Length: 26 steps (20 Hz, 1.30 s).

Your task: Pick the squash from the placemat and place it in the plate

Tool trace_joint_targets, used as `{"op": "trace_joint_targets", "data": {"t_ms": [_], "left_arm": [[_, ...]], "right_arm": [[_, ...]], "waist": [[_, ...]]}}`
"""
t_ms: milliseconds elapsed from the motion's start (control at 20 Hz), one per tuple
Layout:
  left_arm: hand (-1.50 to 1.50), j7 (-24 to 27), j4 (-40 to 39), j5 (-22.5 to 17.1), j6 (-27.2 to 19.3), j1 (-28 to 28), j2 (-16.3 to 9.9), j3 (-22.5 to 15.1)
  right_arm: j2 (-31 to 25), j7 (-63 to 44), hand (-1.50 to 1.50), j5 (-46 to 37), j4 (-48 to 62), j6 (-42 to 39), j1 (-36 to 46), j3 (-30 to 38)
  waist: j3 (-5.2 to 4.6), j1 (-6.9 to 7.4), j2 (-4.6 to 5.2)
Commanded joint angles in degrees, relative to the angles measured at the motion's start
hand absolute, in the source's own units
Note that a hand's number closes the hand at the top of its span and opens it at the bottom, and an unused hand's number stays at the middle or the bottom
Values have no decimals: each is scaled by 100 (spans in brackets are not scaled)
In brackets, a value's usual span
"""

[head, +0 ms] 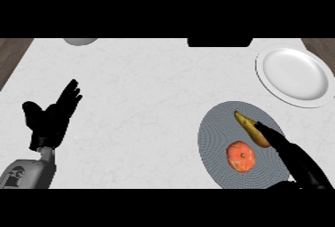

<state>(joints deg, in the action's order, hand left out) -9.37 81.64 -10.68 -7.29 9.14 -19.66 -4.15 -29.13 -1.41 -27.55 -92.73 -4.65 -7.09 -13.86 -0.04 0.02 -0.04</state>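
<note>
Squash (251, 128), lower right on the grey placemat (216, 133) below the plate (294, 75), looks stiff, smooth, tapered, best grasped at its thick lower end; right hand (288, 148) lies straight-fingered on it, nothing held; left hand (53, 116) rests open, left.

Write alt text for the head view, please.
The right hand reaches over the grey placemat, fingers touching the yellow squash; an orange fruit lies beside it. The white plate waits beyond, and the left hand rests open at left.
</note>
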Motion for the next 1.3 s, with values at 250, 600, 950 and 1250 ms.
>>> {"op": "trace_joint_targets", "data": {"t_ms": [250,600,950,1250], "left_arm": [[0,-70,214,343,146,-197,287,189],[0,400,-335,511,350,-54,417,453],[0,-237,-23,618,271,139,508,449],[0,12,-506,543,416,368,428,671]], "right_arm": [[449,-666,-150,-559,-283,-591,16,-50],[765,-234,-150,-1125,958,-451,693,85],[1046,-687,-150,-1353,974,-1002,1127,-90],[1085,408,150,-1696,1788,-525,1057,-445]], "waist": [[3,-13,-2],[4,-7,7],[3,0,5],[7,11,27]]}}
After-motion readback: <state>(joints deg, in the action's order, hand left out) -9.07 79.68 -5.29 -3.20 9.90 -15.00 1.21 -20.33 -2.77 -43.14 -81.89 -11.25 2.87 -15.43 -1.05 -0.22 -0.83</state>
